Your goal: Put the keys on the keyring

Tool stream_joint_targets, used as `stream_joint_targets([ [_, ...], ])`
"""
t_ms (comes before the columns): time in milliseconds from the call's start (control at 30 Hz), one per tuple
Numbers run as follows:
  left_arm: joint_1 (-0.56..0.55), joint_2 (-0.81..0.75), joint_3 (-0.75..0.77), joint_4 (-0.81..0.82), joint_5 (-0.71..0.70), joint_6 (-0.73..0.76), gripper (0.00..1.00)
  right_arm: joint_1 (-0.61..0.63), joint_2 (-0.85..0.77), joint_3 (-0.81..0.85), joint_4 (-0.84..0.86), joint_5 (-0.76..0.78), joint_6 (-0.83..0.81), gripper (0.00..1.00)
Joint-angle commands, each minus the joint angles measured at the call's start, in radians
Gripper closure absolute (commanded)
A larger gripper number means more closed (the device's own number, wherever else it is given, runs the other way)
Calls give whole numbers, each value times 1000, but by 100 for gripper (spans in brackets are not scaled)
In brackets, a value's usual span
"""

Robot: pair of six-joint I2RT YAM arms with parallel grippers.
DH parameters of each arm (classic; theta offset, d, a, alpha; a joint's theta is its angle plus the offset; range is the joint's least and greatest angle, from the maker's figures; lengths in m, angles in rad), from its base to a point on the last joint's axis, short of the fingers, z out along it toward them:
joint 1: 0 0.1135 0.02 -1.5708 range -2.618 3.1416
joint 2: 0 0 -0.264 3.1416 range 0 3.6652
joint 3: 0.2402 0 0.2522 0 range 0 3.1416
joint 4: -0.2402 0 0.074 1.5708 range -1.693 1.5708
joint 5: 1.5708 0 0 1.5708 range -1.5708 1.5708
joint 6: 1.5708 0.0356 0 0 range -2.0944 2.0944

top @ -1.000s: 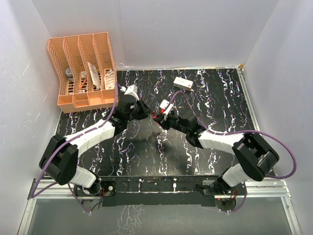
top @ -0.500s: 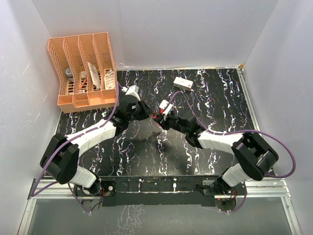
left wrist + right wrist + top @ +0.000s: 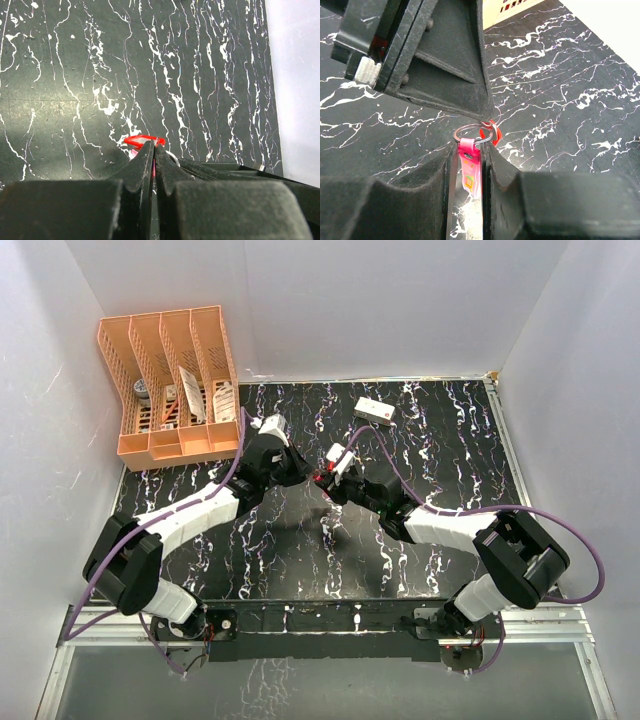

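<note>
Red key (image 3: 142, 141) pinched in left fingers (image 3: 136, 172) touches keyring (image 3: 469, 133), whose pink tag (image 3: 471, 172) right fingers (image 3: 437, 175) clamp.

My left arm (image 3: 190, 512) and right arm (image 3: 440, 525) wore white shells over black joints, and a purple cable (image 3: 604, 575) ran back from each claw. My left claw (image 3: 154, 147) and right claw (image 3: 469, 150) were matte black with tapering wedge fingers (image 3: 420, 190); two screws (image 3: 405, 78) dotted the left one's flank.

Lab booth: white walls (image 3: 400, 300)

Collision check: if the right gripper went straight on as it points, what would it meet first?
Probably the left gripper, shut on the red key at the keyring; depth unclear.
</note>
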Motion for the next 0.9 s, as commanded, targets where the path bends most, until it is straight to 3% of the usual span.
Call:
stream_joint_targets([
  [0,-11,9,42,-12,-9,13,100,7,-2,21,83,16,1,100],
  [867,-18,12,48,-40,-17,17,100,7,-21,-3,95,45,-19,100],
])
